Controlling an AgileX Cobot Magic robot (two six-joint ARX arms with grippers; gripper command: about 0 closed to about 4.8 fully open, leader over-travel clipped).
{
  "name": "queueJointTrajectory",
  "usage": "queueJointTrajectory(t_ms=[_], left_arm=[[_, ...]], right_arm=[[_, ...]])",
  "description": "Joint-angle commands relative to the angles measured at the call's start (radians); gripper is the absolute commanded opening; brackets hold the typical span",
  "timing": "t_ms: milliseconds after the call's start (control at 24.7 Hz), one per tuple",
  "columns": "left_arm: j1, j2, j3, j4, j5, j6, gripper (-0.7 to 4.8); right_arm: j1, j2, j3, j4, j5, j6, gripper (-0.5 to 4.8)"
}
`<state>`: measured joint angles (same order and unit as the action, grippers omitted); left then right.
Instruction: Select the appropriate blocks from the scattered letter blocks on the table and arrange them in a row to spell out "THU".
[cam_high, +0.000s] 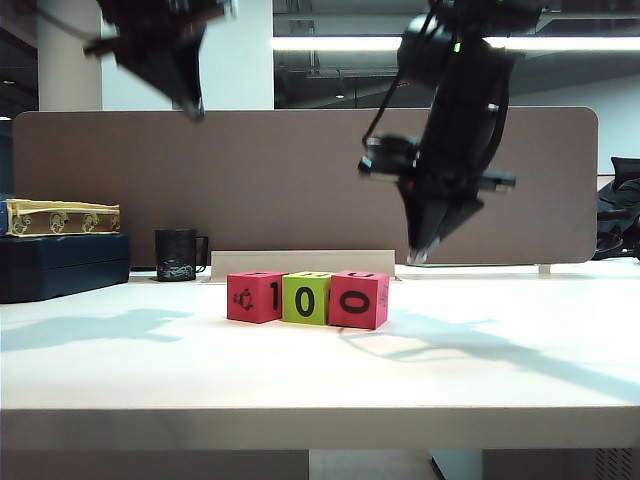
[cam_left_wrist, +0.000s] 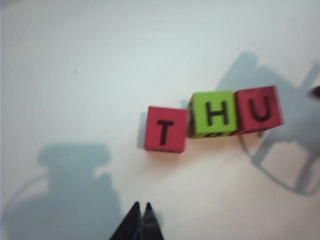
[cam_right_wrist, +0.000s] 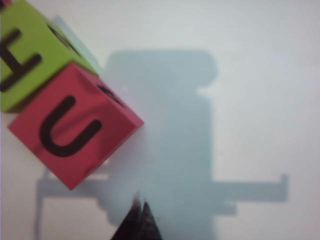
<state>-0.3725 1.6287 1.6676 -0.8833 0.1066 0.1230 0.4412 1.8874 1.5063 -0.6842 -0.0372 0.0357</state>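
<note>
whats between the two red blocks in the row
The green H block sits between the red T block and the red U block, shown best in the left wrist view. It touches the U block; a slight gap may separate it from the T.

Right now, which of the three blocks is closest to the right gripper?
The red block with U on top, at the row's right end. The shut right gripper hangs just above and right of it; the green block and other red block sit farther left.

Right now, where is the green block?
In the exterior view the green block sits mid-table, middle of the row, touching the red blocks either side.
</note>
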Motion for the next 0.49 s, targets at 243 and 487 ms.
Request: queueJointTrajectory(t_ms=[243, 487], left_arm=[[-0.011, -0.13, 0.002, -0.045, 0.032, -0.005, -0.06], [-0.012, -0.151, 0.002, -0.1, 0.039, -0.007, -0.06]], right_arm=[[0.002, 0.08, 0.005, 0.085, -0.039, 0.044, -0.05], [0.003, 0.117, 0.005, 0.166, -0.077, 0.077, -0.05]])
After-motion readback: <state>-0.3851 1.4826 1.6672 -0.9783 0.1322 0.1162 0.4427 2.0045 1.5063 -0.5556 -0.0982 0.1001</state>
